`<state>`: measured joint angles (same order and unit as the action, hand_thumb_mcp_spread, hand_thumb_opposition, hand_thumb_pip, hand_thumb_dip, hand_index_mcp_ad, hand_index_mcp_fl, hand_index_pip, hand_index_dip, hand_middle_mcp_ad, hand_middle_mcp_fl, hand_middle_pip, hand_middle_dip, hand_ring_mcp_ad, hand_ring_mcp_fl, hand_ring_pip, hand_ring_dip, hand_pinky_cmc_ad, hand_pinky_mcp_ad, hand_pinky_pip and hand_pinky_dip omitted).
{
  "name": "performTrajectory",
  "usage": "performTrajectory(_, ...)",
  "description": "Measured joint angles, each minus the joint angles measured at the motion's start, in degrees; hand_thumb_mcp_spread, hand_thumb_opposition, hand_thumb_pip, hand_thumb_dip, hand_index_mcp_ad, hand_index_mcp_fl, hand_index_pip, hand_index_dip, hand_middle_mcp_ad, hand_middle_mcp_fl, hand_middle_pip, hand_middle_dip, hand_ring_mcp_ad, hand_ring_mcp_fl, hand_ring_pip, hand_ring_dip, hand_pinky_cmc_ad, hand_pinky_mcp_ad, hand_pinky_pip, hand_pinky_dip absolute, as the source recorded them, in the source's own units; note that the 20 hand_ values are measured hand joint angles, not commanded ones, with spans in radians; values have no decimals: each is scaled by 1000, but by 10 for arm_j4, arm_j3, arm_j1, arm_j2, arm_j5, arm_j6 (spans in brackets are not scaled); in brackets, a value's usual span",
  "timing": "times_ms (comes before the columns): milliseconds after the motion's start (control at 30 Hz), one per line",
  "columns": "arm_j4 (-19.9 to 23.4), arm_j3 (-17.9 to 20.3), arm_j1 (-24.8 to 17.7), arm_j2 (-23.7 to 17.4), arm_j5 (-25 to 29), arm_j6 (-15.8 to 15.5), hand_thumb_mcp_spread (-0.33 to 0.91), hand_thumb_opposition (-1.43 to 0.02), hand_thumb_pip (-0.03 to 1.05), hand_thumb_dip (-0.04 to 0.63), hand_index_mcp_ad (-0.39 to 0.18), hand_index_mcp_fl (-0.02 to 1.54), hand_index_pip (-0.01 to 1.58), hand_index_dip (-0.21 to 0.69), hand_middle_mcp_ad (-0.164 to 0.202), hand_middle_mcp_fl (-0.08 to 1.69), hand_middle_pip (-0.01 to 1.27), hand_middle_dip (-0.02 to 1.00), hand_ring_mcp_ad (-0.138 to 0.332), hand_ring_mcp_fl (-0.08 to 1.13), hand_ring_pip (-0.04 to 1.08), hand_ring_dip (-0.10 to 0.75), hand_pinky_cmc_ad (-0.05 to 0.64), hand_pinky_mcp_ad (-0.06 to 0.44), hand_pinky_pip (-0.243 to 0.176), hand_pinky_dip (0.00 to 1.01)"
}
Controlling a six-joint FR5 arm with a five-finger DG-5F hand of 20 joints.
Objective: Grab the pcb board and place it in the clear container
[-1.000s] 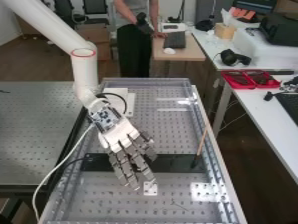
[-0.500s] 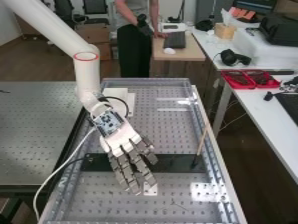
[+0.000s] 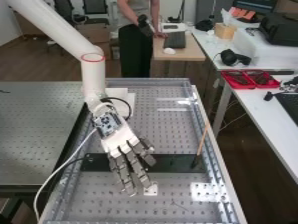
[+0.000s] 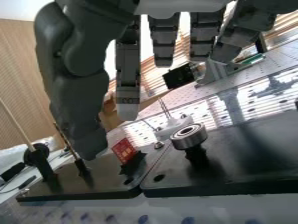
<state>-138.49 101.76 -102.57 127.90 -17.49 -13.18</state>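
The dark grey hand [image 3: 118, 141] is above the bench, its fingers extended over a black plate [image 3: 178, 163] in the high view. In the wrist view the hand [image 4: 128, 75] has long, straight fingers and a thumb, with nothing gripped. A small red board [image 4: 124, 150], which looks like the pcb, stands tilted in a dark holder on the black plate [image 4: 199, 172], below the fingertips and apart from them. I cannot make out for certain which thing is the clear container.
A metal bearing on a dark post [image 4: 189, 136] stands beside the board, with a pale block [image 4: 174, 128] behind it. A thin wooden stick [image 3: 202, 142] rises at the black plate's right end. A small white plate [image 3: 151, 189] lies near the fingertips. White boxes [image 3: 121, 95] sit behind the wrist.
The arm's red-ringed joint has moved right and slightly down in the high view. The fingertips have shifted a little left and toward the near end. The fingers remain extended.
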Motion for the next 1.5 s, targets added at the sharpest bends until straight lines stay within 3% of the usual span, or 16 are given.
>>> performTrajectory(267,-18,-17,-11,13,39,27,621,-827,365,269,-56,138,1330,267,94,5,131,157,195,14,91,26,269,148,-86,178)
performTrajectory(433,-55,-32,-18,25,56,69,621,-827,365,269,-56,138,1330,267,94,5,131,157,195,14,91,26,269,145,-86,178)
performTrajectory(767,-62,-44,-21,35,70,79,621,-827,365,269,-56,138,1328,265,94,5,131,157,192,14,91,30,269,145,-86,178)
performTrajectory(967,-85,-55,-20,44,77,109,621,-827,365,269,-56,136,1330,265,94,3,131,157,192,14,89,30,269,148,-86,176)
performTrajectory(1367,-93,-65,-17,53,75,119,621,-827,361,269,-56,176,1328,253,94,37,127,157,195,14,89,30,274,148,-86,176)
performTrajectory(1500,-106,-70,-16,57,73,137,621,-827,361,269,-56,192,1332,248,94,37,131,157,195,14,89,30,274,145,-86,176)
